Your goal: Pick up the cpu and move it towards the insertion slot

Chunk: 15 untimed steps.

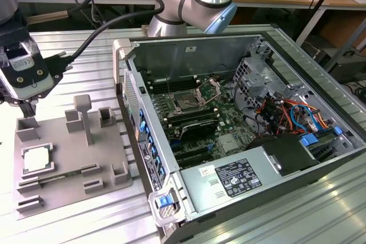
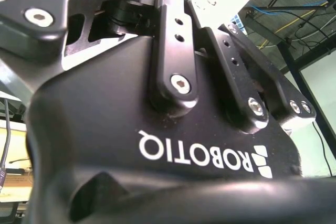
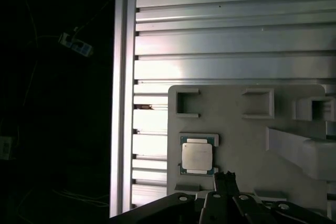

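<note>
The cpu is a flat silvery square chip lying in a recess of the grey fixture plate at the exterior view's left. My gripper hangs above the plate's far corner, a short way behind the cpu and apart from it, its fingers drawn together with nothing between them. In the first wrist view the cpu lies just beyond my fingertips. The insertion slot, a dark square with a raised silver frame, sits on the motherboard inside the open computer case to the exterior view's right.
Upright grey blocks stand on the fixture plate between my gripper and the case. The case's near wall rises beside the plate. A power supply, cables and memory slots surround the socket. The table is ribbed aluminium.
</note>
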### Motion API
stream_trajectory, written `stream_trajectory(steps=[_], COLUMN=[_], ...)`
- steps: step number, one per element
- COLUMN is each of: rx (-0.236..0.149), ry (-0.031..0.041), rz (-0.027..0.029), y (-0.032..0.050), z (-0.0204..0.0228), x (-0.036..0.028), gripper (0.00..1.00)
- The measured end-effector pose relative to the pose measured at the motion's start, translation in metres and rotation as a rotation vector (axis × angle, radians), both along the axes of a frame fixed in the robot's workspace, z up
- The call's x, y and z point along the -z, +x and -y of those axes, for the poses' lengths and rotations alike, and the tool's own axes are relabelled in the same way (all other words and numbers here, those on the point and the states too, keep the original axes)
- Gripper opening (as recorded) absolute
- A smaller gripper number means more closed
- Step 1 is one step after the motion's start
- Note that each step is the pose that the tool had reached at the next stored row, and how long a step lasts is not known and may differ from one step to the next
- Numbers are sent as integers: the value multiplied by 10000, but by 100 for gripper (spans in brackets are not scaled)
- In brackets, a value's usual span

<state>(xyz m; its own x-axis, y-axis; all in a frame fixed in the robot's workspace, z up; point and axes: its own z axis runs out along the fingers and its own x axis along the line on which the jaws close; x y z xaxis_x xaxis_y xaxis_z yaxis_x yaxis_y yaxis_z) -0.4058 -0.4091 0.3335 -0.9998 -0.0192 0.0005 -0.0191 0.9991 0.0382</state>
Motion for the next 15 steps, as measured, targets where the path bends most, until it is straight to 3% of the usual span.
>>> stream_trajectory(steps=[15], rx=[0], ry=[0], rz=[-1], y=[0], z=[0], x=[50], gripper=[11])
